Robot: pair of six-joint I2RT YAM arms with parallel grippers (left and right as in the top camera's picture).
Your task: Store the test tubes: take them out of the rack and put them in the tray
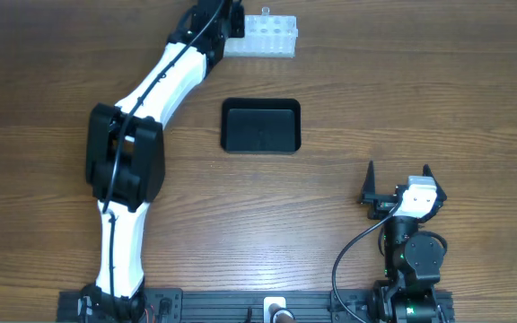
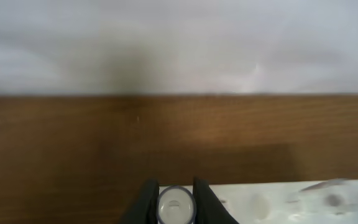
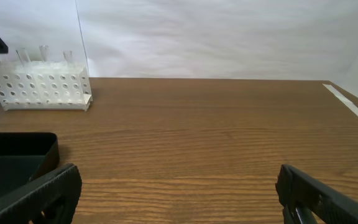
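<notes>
At the top of the overhead frame, left of centre, my left gripper (image 2: 174, 184) pinches the rim of a test tube (image 2: 176, 205) at the rack's (image 1: 269, 36) left end; I judge the lift should run straight up until the glass clears its hole, then swing down-frame to the black tray (image 1: 260, 126) at centre. At lower right my right gripper (image 1: 398, 178) rests with jaws spread on nothing. My left wrist view shows the pinch that my arm hides from above, and my right wrist view shows three tubes (image 3: 42, 53) standing upright in the rack.
</notes>
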